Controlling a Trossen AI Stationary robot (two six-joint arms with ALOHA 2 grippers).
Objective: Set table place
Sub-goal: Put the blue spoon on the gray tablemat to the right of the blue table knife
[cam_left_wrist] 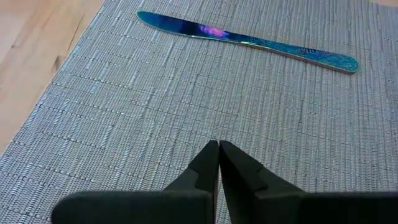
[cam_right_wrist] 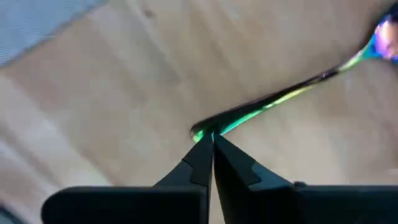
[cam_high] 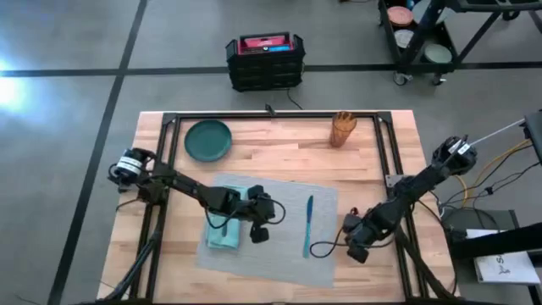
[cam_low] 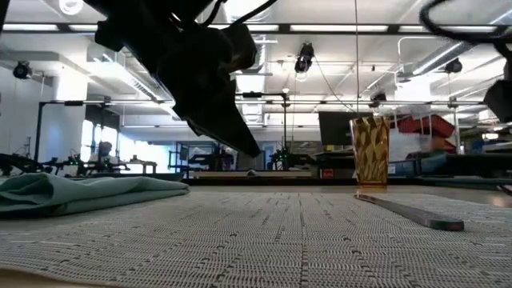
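The grey woven placemat [cam_high: 279, 246] lies flat on the wooden table [cam_high: 364, 161]. On it rest a folded teal napkin [cam_high: 223, 235] and an iridescent knife [cam_left_wrist: 249, 38]. My left gripper [cam_left_wrist: 218, 144] hovers shut above the mat between napkin and knife, holding nothing. My right gripper [cam_right_wrist: 210, 138], just off the mat's right edge [cam_high: 352, 237], is shut on an iridescent piece of cutlery [cam_right_wrist: 292, 92] over bare wood. A dark green plate [cam_high: 208, 140] and an amber cup [cam_high: 342, 129] stand at the far side. My right gripper pinches the end of the cutlery's thin handle [cam_right_wrist: 200, 132] between its two fingertips. The piece runs away from the fingers over the wood to its wider end [cam_right_wrist: 385, 36]. Whether that end rests on the table cannot be told.
The black rail frame [cam_high: 271, 116] runs along the table's far edge and sides. The right arm's black cable [cam_high: 322, 248] loops in the air above the mat near my right gripper. Bare wood lies between the mat and the plate and cup.
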